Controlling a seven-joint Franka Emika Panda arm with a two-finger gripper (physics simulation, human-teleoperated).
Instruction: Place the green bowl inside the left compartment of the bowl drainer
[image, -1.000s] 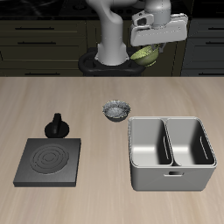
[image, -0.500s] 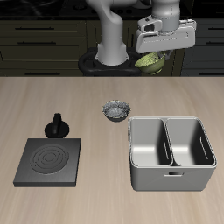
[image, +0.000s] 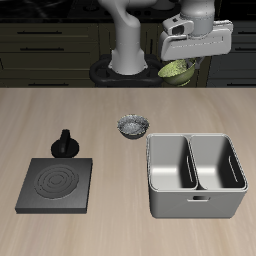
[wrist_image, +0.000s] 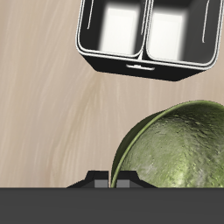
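Observation:
The green bowl (image: 176, 70) hangs high in the air behind the table, tilted, held at its rim by my gripper (image: 180, 62), which is shut on it. In the wrist view the green bowl (wrist_image: 179, 149) fills much of the frame, its olive mottled inside close to the camera. The bowl drainer (image: 196, 176) is a grey metal tub with two deep wells, standing on the table well below and nearer the front edge than the bowl. Through the wrist camera the bowl drainer (wrist_image: 147, 54) lies far beneath, both wells showing empty.
A grey-white speckled bowl (image: 133, 126) sits on the table just behind the drainer's corner. A flat black square plate (image: 57, 184) with rings lies near the front edge, and a small black knobbed object (image: 66, 143) stands behind it.
My gripper has carried the green bowl sideways along the back of the scene, toward the drainer's far side, staying high. Nothing on the table has moved.

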